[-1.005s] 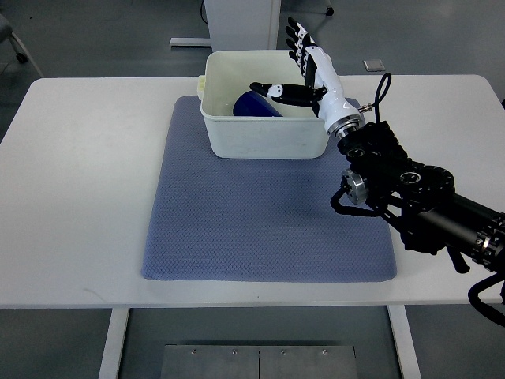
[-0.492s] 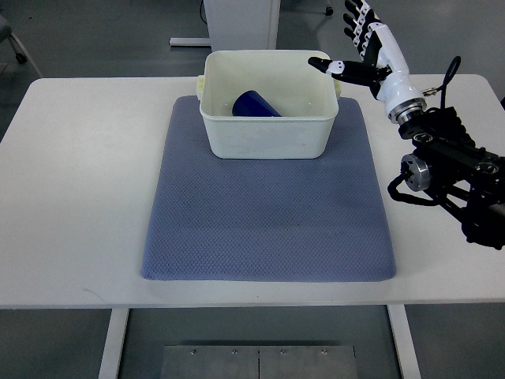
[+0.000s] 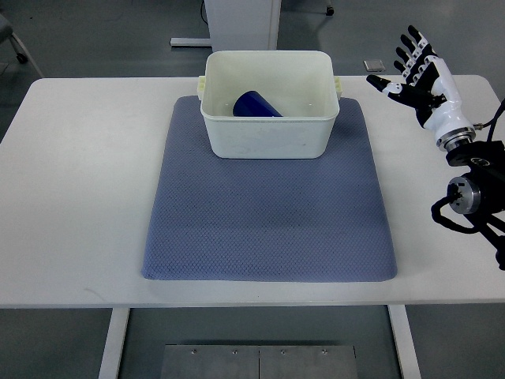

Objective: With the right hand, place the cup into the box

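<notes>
The box (image 3: pixel 268 118) looks like smooth cream plastic with a faint sheen; the dark blue cup (image 3: pixel 254 105) inside is glossy. The grey-blue mat (image 3: pixel 268 221) is matt textured cloth on a smooth white table (image 3: pixel 79 197). At three o'clock, the right hand (image 3: pixel 418 79) shows glossy white and black shells.

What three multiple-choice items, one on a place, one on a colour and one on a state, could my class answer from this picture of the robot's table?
1. Where is the cup?
A. on the mat
B. inside the white box
C. in the right hand

2. What colour is the mat under the box?
A. blue-grey
B. red
C. green

3. How is the right hand?
A. closed on the cup
B. open and holding nothing
C. pressed flat on the mat

Answers: 1 B, the dark blue cup lies within the box walls. 2 A, the textured mat is blue-grey. 3 B, its fingers are spread, right of the box over the white table.
</notes>
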`<act>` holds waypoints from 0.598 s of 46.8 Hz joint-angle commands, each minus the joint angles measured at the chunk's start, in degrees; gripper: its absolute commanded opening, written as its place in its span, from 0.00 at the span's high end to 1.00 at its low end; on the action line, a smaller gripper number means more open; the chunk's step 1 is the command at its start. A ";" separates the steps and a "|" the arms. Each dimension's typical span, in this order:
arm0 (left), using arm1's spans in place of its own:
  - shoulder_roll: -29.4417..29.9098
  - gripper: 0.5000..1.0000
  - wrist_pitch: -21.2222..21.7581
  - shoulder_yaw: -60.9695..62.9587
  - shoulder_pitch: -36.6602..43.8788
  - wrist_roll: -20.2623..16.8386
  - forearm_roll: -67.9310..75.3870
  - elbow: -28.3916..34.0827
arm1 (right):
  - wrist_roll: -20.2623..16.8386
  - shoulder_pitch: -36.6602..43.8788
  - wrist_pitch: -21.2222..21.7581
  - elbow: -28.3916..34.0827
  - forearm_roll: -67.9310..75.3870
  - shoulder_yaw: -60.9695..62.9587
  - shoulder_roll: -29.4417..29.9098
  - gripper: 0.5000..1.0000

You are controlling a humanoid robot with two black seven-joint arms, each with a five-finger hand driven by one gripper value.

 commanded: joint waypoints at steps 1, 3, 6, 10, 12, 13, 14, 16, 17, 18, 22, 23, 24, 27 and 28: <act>0.00 0.00 0.00 0.00 -0.01 0.00 0.00 -0.01 | -1.71 -2.12 1.81 -0.01 -0.15 2.92 -0.12 0.00; 0.00 0.00 0.00 0.00 -0.01 0.00 0.00 0.08 | -2.41 -2.91 2.51 -0.01 -0.50 3.98 -0.12 0.00; 0.00 0.00 0.00 0.00 -0.01 0.00 0.00 0.08 | -3.38 -4.14 3.66 -0.01 -1.91 5.65 -0.03 0.00; 0.00 0.00 0.00 0.00 -0.01 0.00 0.00 -0.01 | -5.05 -6.25 5.59 -0.01 -3.49 9.51 0.15 0.00; 0.00 0.00 0.00 0.00 -0.01 0.00 0.00 -0.01 | -6.45 -7.48 6.90 -0.01 -4.11 11.62 0.32 0.00; 0.00 0.00 0.00 0.00 -0.01 0.00 0.00 -0.01 | -7.15 -8.01 7.69 -0.01 -4.46 12.85 0.41 0.00; 0.00 0.00 0.00 0.00 -0.01 0.00 0.00 -0.01 | -7.77 -8.54 8.40 -0.01 -4.90 14.08 0.50 0.00; 0.00 0.00 0.00 0.00 -0.01 0.00 0.00 -0.01 | -9.18 -9.50 9.80 -0.01 -5.69 16.71 0.76 0.00; 0.00 0.00 0.00 0.00 -0.01 0.00 0.00 -0.01 | -9.79 -10.12 10.51 -0.01 -5.87 17.94 0.76 0.00; 0.00 0.00 0.00 0.00 -0.01 0.00 0.00 -0.01 | -10.41 -10.73 11.12 -0.01 -6.13 19.09 0.76 0.00; 0.00 0.00 0.00 0.00 -0.01 0.00 0.00 -0.01 | -12.34 -12.84 14.11 -0.01 -6.48 22.96 1.29 0.00; 0.00 0.00 0.00 0.00 -0.01 0.00 0.00 -0.01 | -12.52 -13.20 14.64 -0.01 -6.48 23.66 1.73 0.00; 0.00 0.00 0.00 0.00 -0.01 0.00 0.00 -0.01 | -12.52 -13.46 15.08 -0.01 -6.48 24.19 2.16 0.00; 0.00 0.00 0.00 0.00 -0.01 0.09 0.00 -0.01 | -12.09 -14.34 15.09 -0.09 -6.48 26.21 3.57 0.00; 0.00 0.00 0.00 0.00 -0.01 0.00 0.00 -0.01 | -11.91 -14.60 15.09 -0.09 -6.48 26.91 4.18 0.00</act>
